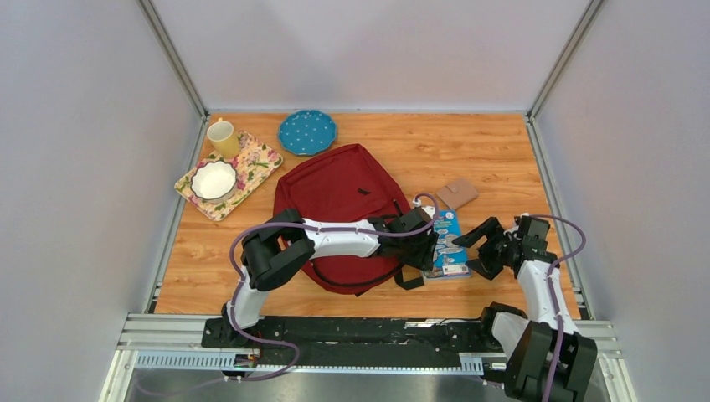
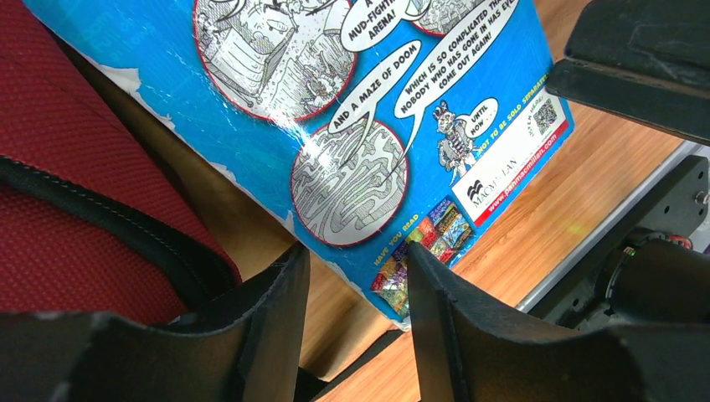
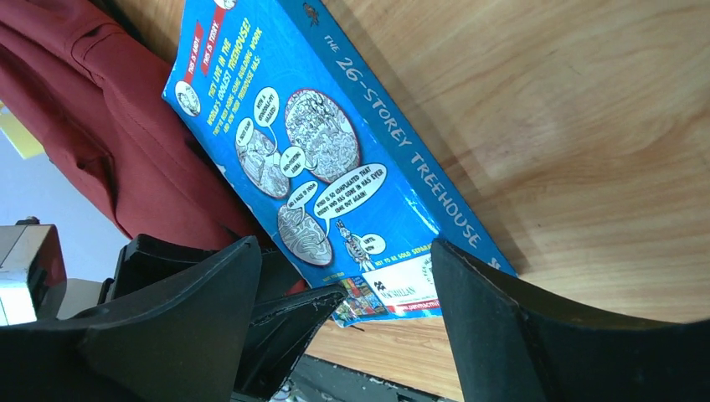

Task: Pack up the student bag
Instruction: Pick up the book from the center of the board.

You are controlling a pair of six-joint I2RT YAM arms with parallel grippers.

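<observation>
One student bag (image 1: 339, 197): dark red backpack lying flat on the wooden table (image 1: 502, 155), the biggest thing there. Black strap loops lie at its near end, and the left arm's forearm crosses above that end.
Book (image 1: 446, 241): blue paperback, back cover up, spine reading "The 26-Storey Treehouse". It is just beside the bag's right side. Its bag-side edge lies up against the red fabric and its spine edge is on the wood, so it sits tilted.
Left gripper (image 2: 356, 268): at the bag's near right corner, over the book's near corner. The jaws are part-way apart with that corner in the gap, and both fingers (image 2: 268, 322) are at the cover's edges. Whether they press on it cannot be told.
Right gripper (image 3: 343, 251): beyond the book on the side away from the bag, facing it. It is spread wide and empty, fingers (image 3: 494, 327) clear of the book.
Wallet (image 1: 457, 194): tan, flat, right of the bag, past the book's far end, apart from both.
Plate (image 1: 307, 132): blue with white dots, just beyond the bag's far end.
Tray (image 1: 259, 159): floral, off the bag's far-left side, near but apart.
Bowl (image 1: 213, 179): white, on the tray's near half.
Mug (image 1: 223, 138): yellow, upright at the tray's far corner.
</observation>
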